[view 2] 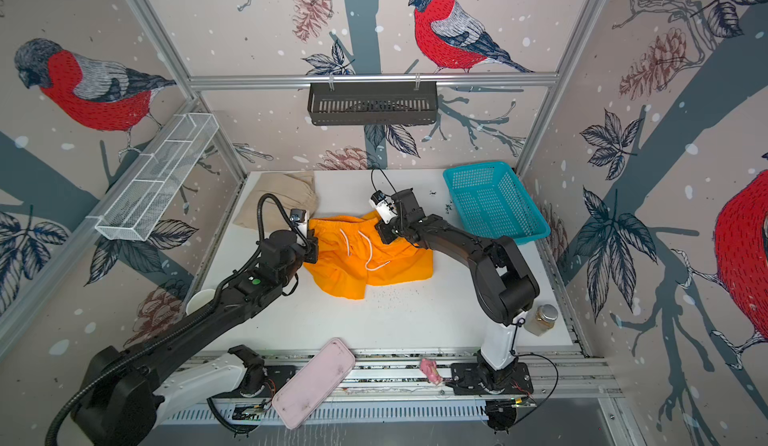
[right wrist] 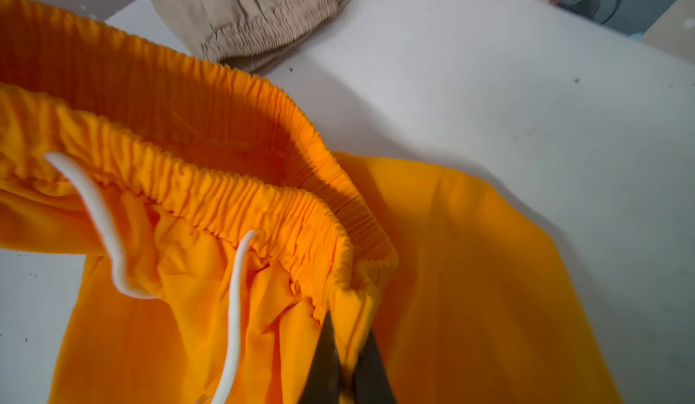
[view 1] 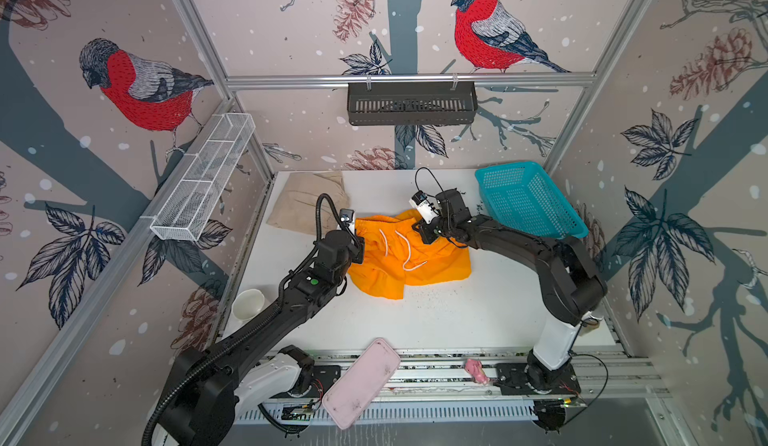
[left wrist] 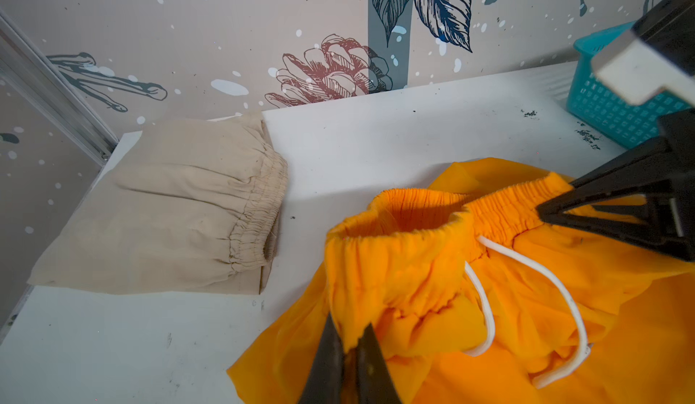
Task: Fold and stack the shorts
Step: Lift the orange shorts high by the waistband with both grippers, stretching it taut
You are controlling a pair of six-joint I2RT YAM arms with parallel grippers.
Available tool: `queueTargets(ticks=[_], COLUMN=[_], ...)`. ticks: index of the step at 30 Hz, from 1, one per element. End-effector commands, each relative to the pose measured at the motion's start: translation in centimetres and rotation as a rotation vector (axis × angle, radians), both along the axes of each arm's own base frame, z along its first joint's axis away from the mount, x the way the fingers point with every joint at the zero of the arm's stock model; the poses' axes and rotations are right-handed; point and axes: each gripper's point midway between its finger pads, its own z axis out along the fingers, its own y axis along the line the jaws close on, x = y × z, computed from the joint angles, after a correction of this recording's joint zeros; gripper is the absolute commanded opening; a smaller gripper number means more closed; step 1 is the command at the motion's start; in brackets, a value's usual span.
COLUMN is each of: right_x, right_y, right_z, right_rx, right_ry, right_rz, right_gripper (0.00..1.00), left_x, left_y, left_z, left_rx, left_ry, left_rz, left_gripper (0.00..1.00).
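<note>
The orange shorts (view 1: 409, 257) (view 2: 370, 257) lie rumpled mid-table, waistband toward the back wall and white drawstring loose. My left gripper (view 1: 360, 241) (left wrist: 349, 332) is shut on the left end of their waistband. At the waistband's right end my right gripper (view 1: 424, 235) (right wrist: 349, 330) is shut on a pinch of orange cloth. The waistband (left wrist: 432, 218) stands raised and gaping between the two grips. The beige shorts (view 1: 305, 203) (left wrist: 180, 210) rest folded at the back left corner, apart from both grippers.
A teal mesh basket (view 1: 528, 199) stands at the back right corner. A white cup (view 1: 248, 303) stands at the table's left edge, a jar (view 2: 542, 319) at its right edge. A pink tray (view 1: 360, 381) and a small pink object (view 1: 476, 370) lie on the front rail.
</note>
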Motion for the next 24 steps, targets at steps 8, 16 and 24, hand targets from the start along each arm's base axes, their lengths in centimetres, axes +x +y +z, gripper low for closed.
queueTargets(ticks=[8,16,24], right_x=[-1.1,-9.4,-16.1], right_y=[-4.9,-8.8,-11.2], right_z=[18.7,31.9,36.2], right_rx=[0.162,0.329,0.427], right_ry=[-0.423,-0.641,-0.687], right_rz=[-0.152,-0.127,-0.062], right_gripper=[0.01,0.01,0.01], left_x=[2.9,-0.5,-4.8], left_y=[0.4,0.4,1.1], left_z=[17.0,27.3,27.0], left_rx=[0.069,-0.001,0.007], left_ry=[-0.219,-0.232,-0.107], left_rz=[0.062,-0.028,-0.119], left_gripper=[0.0,0.0,0.0])
